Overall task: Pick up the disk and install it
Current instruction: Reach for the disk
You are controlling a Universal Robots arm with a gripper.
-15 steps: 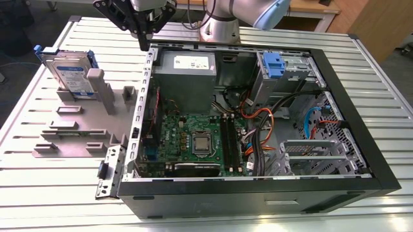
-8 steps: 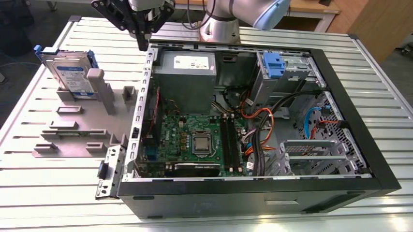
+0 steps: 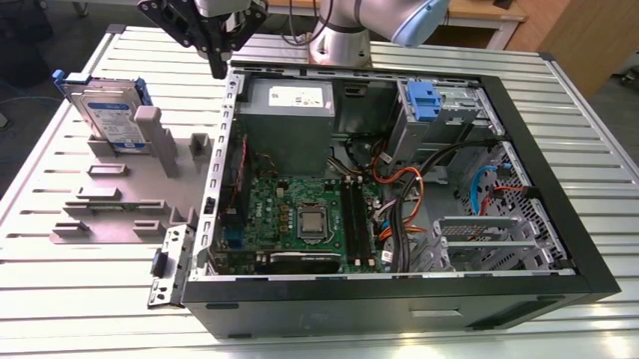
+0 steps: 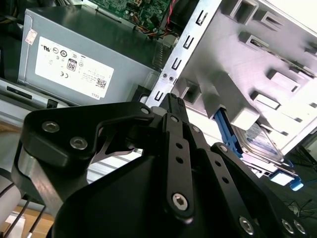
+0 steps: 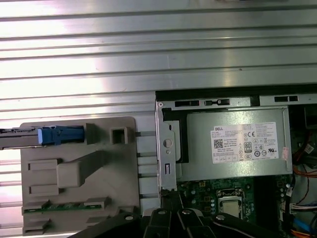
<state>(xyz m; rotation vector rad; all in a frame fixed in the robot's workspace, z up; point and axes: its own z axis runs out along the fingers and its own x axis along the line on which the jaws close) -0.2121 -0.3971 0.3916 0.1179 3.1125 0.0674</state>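
Note:
The disk (image 3: 105,114) stands on edge in a slot of the grey fixture plate (image 3: 60,191), at the exterior view's left; it is silver with a blue-and-white label and blue rails. The first wrist view shows the disk (image 5: 53,135) edge-on, and the second wrist view shows the disk (image 4: 261,143) from a tilted angle at the lower right. My gripper (image 3: 218,69) hangs above the open computer case's back corner, to the right of the disk and apart from it. Its black fingers (image 4: 171,101) meet at the tips with nothing between them.
The open computer case (image 3: 589,247) fills the middle and right of the slatted metal table (image 3: 60,299). Inside are a grey power-supply box (image 3: 289,112), the motherboard (image 3: 299,217), cables, a blue bracket (image 3: 424,101) in a drive bay and a metal cage (image 3: 479,239).

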